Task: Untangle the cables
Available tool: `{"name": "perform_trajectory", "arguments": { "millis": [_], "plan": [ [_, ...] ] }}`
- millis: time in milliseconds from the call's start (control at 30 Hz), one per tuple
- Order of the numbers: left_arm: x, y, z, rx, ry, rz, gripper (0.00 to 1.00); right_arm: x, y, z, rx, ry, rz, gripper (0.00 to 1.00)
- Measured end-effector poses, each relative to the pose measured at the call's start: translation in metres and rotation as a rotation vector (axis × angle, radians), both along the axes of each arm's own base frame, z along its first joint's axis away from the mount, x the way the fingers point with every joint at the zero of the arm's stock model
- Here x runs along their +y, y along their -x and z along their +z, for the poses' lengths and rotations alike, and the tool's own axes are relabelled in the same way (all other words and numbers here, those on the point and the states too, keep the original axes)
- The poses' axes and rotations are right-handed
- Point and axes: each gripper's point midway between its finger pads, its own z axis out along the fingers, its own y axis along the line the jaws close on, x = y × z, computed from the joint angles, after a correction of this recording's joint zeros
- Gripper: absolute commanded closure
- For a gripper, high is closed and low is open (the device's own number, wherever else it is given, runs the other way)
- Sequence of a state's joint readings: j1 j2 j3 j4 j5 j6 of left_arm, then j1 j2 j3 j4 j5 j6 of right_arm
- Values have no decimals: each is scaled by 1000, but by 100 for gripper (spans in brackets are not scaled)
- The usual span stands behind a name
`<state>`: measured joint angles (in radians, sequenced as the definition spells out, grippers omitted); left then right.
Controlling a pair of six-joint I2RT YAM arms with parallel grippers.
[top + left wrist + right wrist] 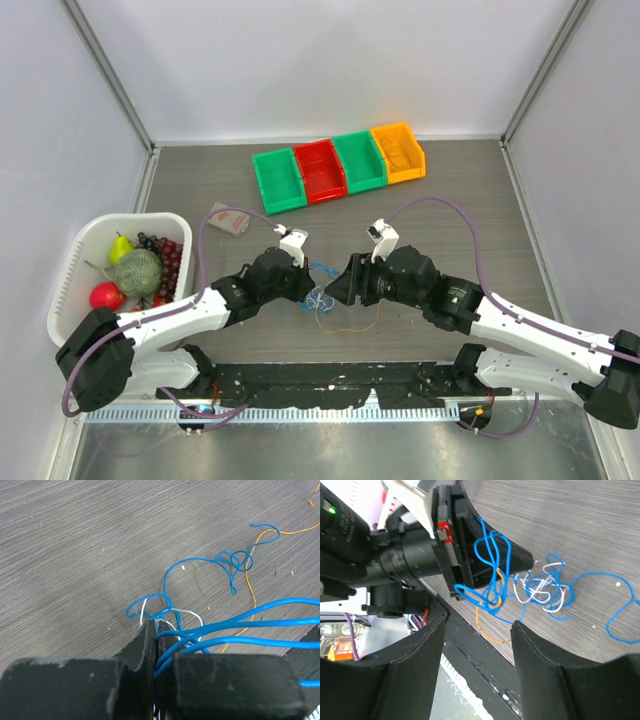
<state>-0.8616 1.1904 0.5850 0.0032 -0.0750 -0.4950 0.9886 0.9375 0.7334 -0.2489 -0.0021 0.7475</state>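
My left pincer (156, 626) clamps blue strands of the cables (542, 587); my right pincer (479, 623), at their three o'clock, stands open and empty.

Bright even light, seemingly from overhead, soft faint shadows, 2 wrist views blurred up close

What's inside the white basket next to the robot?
A green pear, a bumpy green vegetable, a red apple and dark grapes fill the white basket. They cover its bottom, so anything lying underneath them cannot be seen.
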Motion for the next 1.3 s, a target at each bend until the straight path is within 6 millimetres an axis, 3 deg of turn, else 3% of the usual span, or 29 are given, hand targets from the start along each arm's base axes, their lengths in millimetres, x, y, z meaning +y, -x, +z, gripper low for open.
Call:
{"name": "perform_trajectory", "arguments": {
  "millis": [200,300,333,433,567,667,800,933,1067,1167,1233,1300],
  "plan": [
    [2,2,-1,11,-5,3,100,10,-20,8,-47,-54,-68,50],
    [2,3,-2,23,-2,9,100,0,-39,4,-92,-9,-172,78],
    [2,3,-2,25,-1,11,100,-5,-45,3,-112,7,-207,81],
    [1,4,-2,27,0,8,100,-21,-61,6,-172,63,-302,84],
    [3,6,0,28,0,5,100,-33,-68,7,-208,129,-341,88],
    [3,6,4,24,3,5,100,-36,-66,3,-221,162,-322,99],
    [2,6,9,20,8,4,98,-43,-63,5,-245,182,-308,99],
    [-4,9,14,15,33,-20,99,-53,-59,22,-310,147,-311,99],
    [-18,13,34,-15,115,-72,99,-70,-43,40,-393,-7,-306,99],
    [-23,21,47,-29,171,-120,96,-65,-31,55,-424,-122,-249,99],
    [-23,28,46,-21,185,-150,90,-56,-29,65,-433,-173,-217,99],
    [-21,37,42,-3,193,-182,67,-48,-27,72,-438,-217,-192,99]
  ]
}}
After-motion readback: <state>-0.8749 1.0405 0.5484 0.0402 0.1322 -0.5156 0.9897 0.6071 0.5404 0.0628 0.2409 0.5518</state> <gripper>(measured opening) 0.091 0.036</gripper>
